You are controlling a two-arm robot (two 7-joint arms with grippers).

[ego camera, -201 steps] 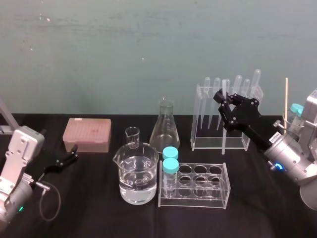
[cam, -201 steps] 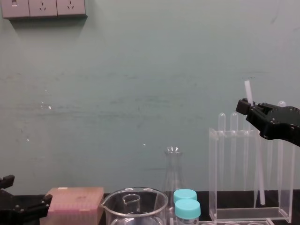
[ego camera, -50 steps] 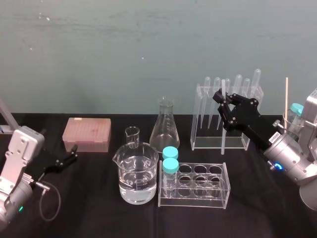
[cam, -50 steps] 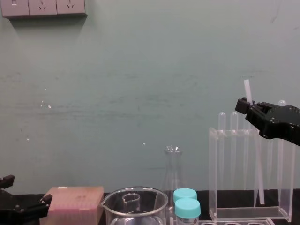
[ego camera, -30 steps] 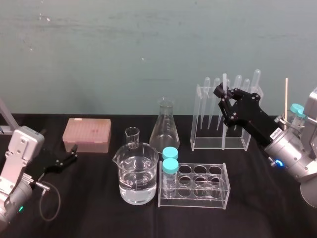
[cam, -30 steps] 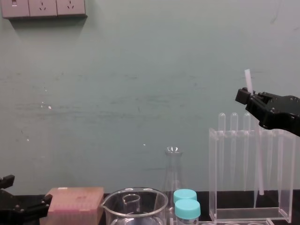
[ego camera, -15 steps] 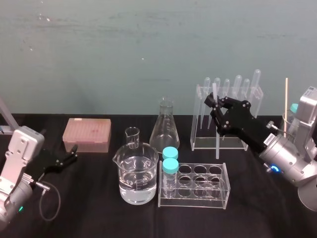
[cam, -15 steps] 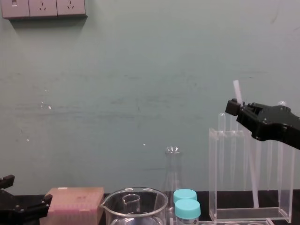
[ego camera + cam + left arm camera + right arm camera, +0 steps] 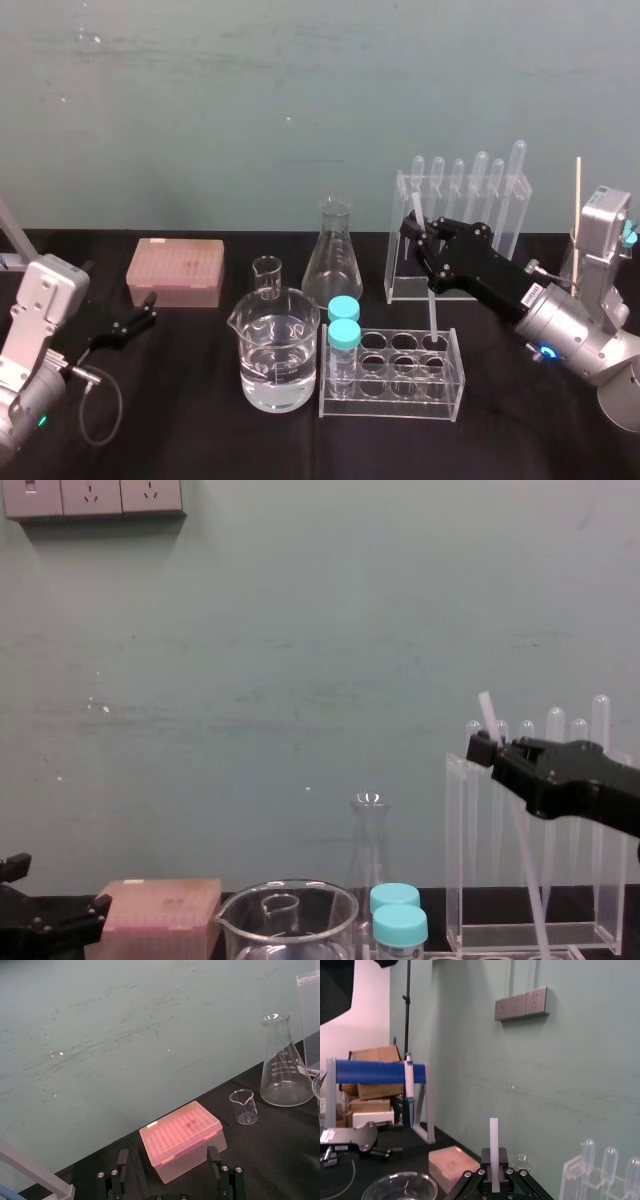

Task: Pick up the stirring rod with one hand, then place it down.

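The stirring rod (image 9: 432, 305) is a thin translucent-white stick, and my right gripper (image 9: 413, 229) is shut on it near its upper end. It hangs tilted in front of the clear pipette rack (image 9: 457, 240), with its lower end over the back right of the clear tube rack (image 9: 395, 378). From the chest, the rod (image 9: 522, 845) slants down from the right gripper (image 9: 481, 748). In the right wrist view a short stub of the rod (image 9: 493, 1136) sticks up past the closed fingers. My left gripper (image 9: 140, 314) rests open at the table's left, near the pink tip box (image 9: 181, 1138).
A large beaker of water (image 9: 276, 347) and a small beaker (image 9: 267, 274) stand left of the tube rack, which holds two blue-capped tubes (image 9: 344, 320). A conical flask (image 9: 333, 255) stands behind them. A thin wooden stick (image 9: 577, 200) rises at the far right.
My right gripper has carried the rod left and down, away from the pipette rack and over the tube rack, and the rod leans more. The left arm has not moved.
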